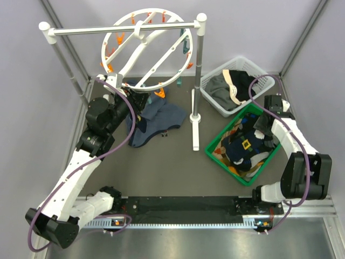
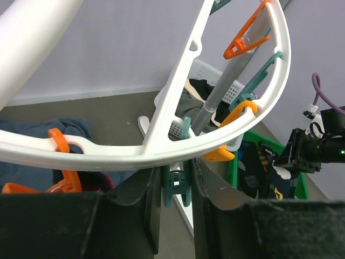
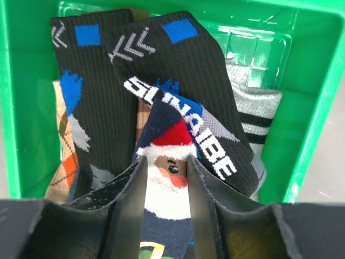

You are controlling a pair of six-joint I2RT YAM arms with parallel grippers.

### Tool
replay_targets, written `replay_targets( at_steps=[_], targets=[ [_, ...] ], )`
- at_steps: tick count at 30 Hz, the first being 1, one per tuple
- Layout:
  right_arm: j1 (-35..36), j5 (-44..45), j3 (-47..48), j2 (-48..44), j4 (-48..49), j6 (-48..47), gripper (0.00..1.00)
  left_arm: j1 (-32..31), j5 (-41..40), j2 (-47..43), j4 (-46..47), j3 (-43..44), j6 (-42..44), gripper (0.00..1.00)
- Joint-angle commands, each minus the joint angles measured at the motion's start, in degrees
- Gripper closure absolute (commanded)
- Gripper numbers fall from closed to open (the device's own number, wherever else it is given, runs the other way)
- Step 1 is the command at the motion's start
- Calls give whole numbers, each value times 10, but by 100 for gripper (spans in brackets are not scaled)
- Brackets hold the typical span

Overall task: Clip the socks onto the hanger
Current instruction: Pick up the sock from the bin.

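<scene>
One teal clip clenched in left tool, right tool astride Santa sock — grip unclear, "SUNRIBE" sock touching.

**Lettering and signs, right wrist view.** A slanting line of white capital letters is running across the black sock. "SU" is showing at its upper end and "IBE" at its lower end. The letters between are mostly showing, above the sock with a Santa face. A white triple-chevron sign is standing near the lettered sock's cuff, and a similar sign is marking the neighbouring black sock. The other views are showing no legible writing.
</scene>
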Motion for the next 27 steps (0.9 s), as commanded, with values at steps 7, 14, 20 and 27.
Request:
replay_targets(
  at_steps=[7,14,20,27],
  targets=[
    [-7,14,10,13,15,-41,99,-3,16,-1,20,3,11,100],
    [3,-1,10,-39,12,-70,100,-3,19,-3,20,4,9,100],
    [106,27,0,-118,47,-106,100,-3,26,-2,21,6,5,100],
    [254,15,-26,-228,133,-185,100,-3,28,-5,19,12,2,100]
  ],
)
